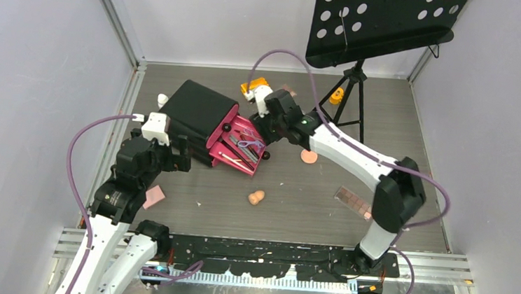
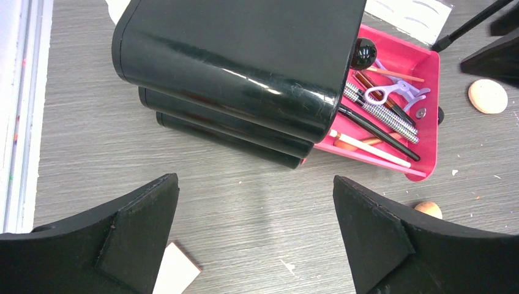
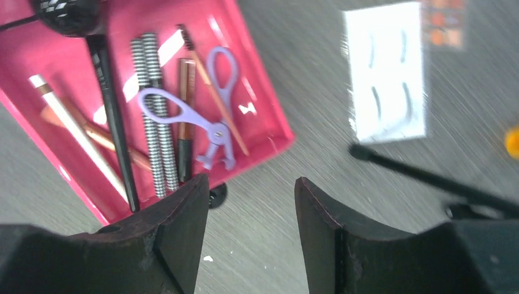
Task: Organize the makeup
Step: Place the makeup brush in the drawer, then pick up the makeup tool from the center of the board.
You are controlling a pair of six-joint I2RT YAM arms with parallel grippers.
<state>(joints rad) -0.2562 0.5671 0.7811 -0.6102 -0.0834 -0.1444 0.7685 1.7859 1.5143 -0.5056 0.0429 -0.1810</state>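
Observation:
The pink drawer [image 1: 240, 145] of the black chest [image 1: 200, 114] is pulled out. In it lie thin brushes [image 3: 153, 116] and lilac scissors [image 3: 183, 113]. My right gripper [image 3: 252, 226] hovers just past the drawer's front corner, open, with only bare table between its fingers. My left gripper [image 2: 256, 233] is wide open and empty on the near side of the chest [image 2: 238, 67]. Loose makeup lies around: a peach sponge [image 1: 256, 197], a round sponge [image 1: 309, 156], a brown palette [image 1: 353, 202], a pink block [image 1: 154, 196] and the white eyebrow card [image 3: 385, 70].
The black perforated music stand [image 1: 380, 23] rises at the back right, and one tripod leg [image 3: 428, 177] runs close to my right gripper. A white bottle [image 1: 162, 101] stands behind the chest. An orange item [image 1: 254, 85] lies at the back. Walls close in left, right and behind.

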